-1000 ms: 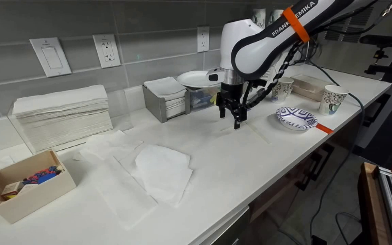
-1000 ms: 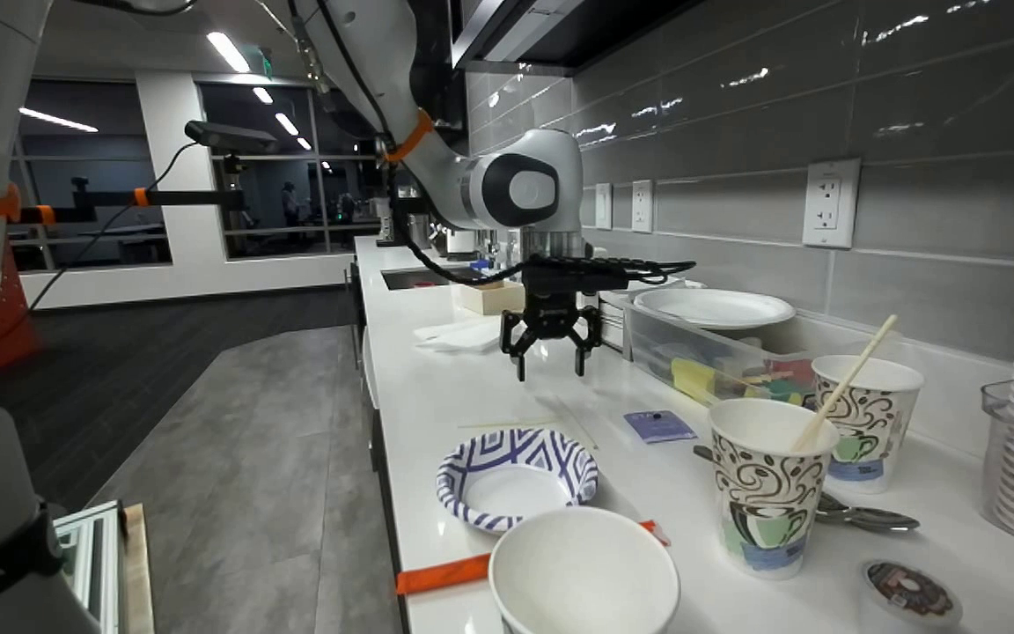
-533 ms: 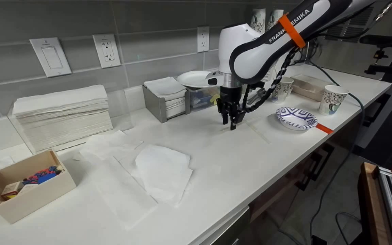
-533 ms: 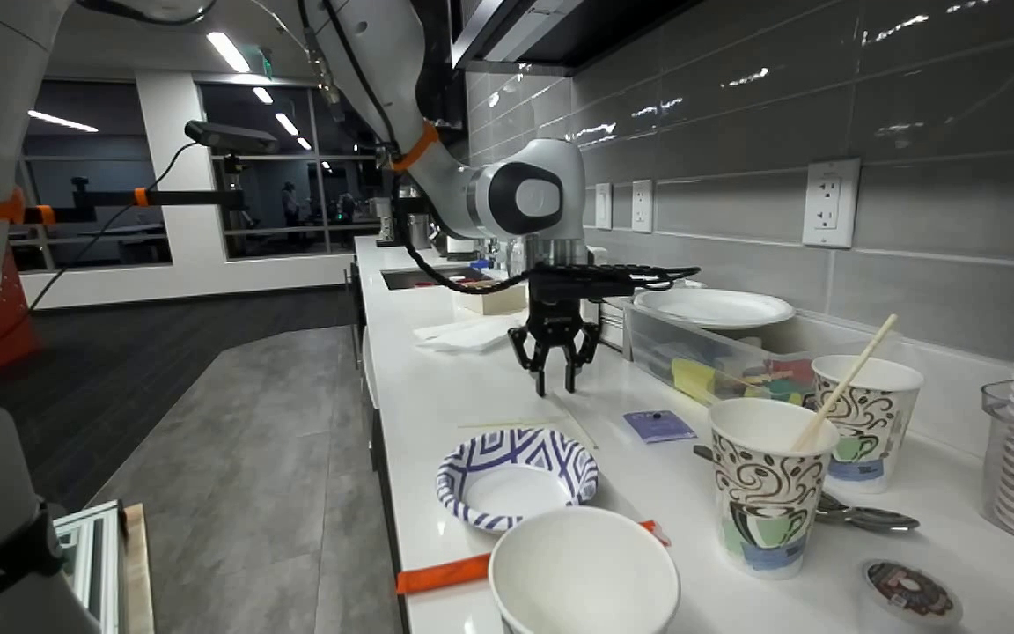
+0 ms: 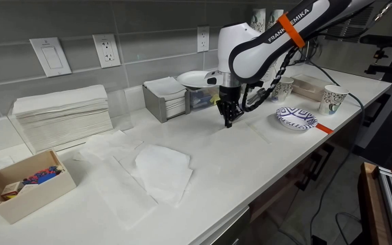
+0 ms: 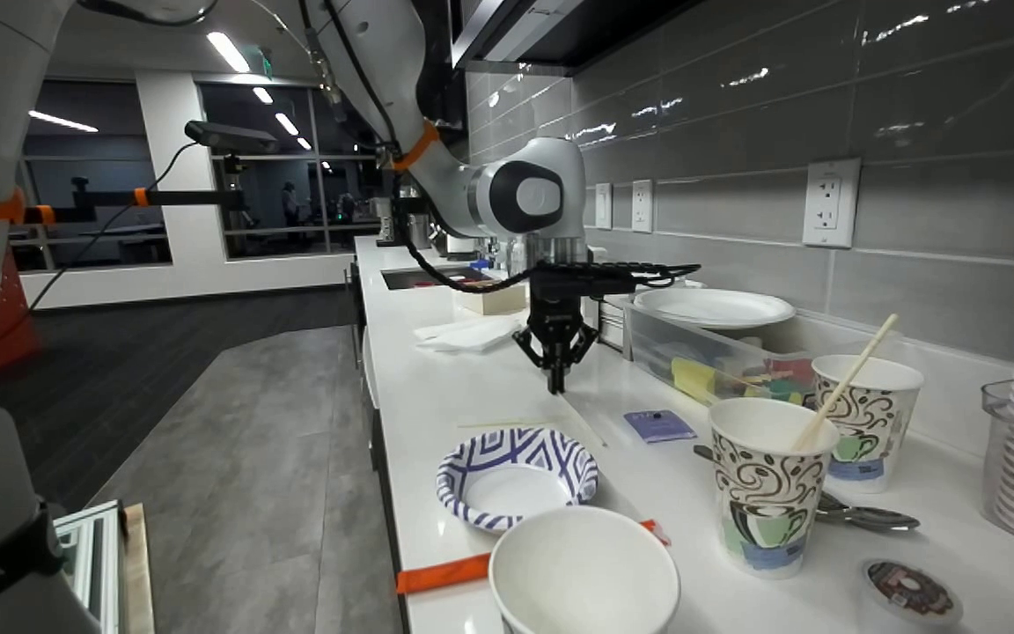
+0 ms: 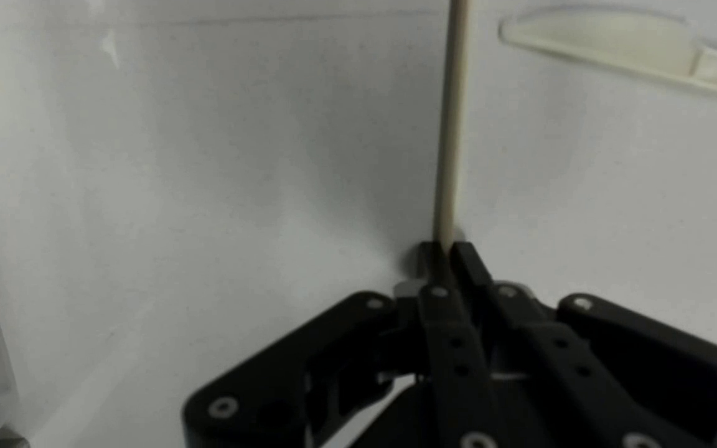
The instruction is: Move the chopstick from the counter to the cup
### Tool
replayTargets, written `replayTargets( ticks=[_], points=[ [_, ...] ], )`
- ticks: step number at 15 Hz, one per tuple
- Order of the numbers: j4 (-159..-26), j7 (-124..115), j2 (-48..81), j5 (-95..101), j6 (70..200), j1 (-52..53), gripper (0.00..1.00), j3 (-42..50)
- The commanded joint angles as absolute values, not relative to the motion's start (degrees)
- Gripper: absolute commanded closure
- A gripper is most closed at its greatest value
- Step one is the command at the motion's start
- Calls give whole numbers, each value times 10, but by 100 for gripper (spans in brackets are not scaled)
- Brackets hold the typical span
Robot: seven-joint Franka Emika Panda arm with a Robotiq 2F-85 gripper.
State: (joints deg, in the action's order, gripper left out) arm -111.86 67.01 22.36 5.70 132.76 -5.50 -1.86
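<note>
Apart a moment ago, the fingers [image 7: 473, 266] now nearly meet, pinching the chopstick [image 7: 452, 130], which runs out toward twelve o'clock in the wrist view!

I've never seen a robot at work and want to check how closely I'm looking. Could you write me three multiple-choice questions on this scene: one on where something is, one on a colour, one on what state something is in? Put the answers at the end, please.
1. What does the leaning tan stick stick up out of?
A. a wooden box
B. a patterned cup
C. a clear plastic bin

2. What colour is the pattern on the bowl?
A. green
B. orange
C. bluish purple

3. How is the gripper?
A. shut on the chopstick
B. wide open
C. shut on a spoon

Answers:
1. B: in an exterior view, the stick's lower end goes down inside the cup's rim.
2. C: that colour shows around the bowl in both exterior views.
3. A: the wrist view shows the chopstick pinched in it.
</note>
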Motion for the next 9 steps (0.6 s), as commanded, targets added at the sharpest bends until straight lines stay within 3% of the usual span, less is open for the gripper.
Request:
replayTargets(
  ticks=[1,9],
  points=[
    [-1111,665,221,46,1301,-55,98,-27],
    [-1104,527,156,85,1281,-17,98,-17]
  ],
)
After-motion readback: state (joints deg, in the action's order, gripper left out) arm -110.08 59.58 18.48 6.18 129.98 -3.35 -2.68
